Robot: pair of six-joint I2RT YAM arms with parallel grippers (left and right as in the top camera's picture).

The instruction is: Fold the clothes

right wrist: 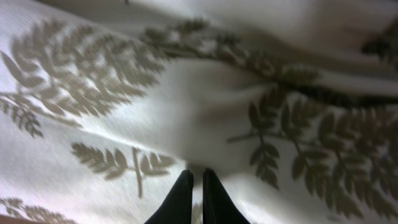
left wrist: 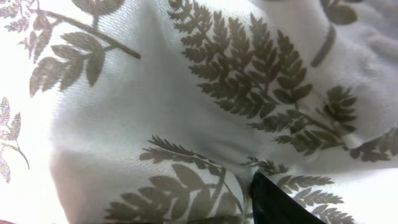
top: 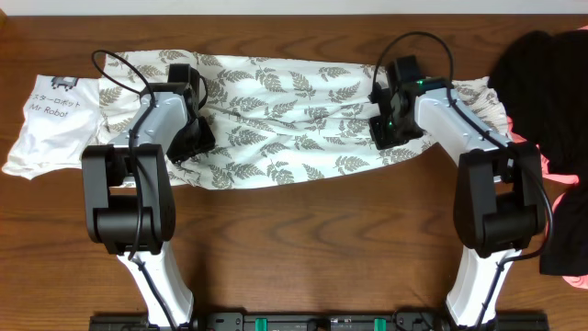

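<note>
**Fold the clothes: both hands on the cloth.** The fern-print garment (top: 285,119) lies spread on the far half of the desk (top: 303,239). Its long axis runs left to right in front of you, and the middle is rumpled into shallow ridges.

Your right hand (right wrist: 196,186) is down on the cloth near its right end. The wrist view shows its two fingers drawn almost together with no fabric clearly visible between them, so you cannot tell whether this is a pinch on the garment.

Your left hand (top: 193,138) sits on the cloth near the left end. Only one dark finger (left wrist: 273,202) enters its wrist view, lying against the fabric, and that hand is about half open.

The two hands stand well apart along the long axis, each nearer its own end, with most of the length between them. A fold across the length would therefore turn on carrying one end toward the other.

Beyond the left end lies the white "Mr Robot" shirt (top: 50,129), touching the garment. Beyond the right end, just beside it, lies a black garment (top: 551,74).
</note>
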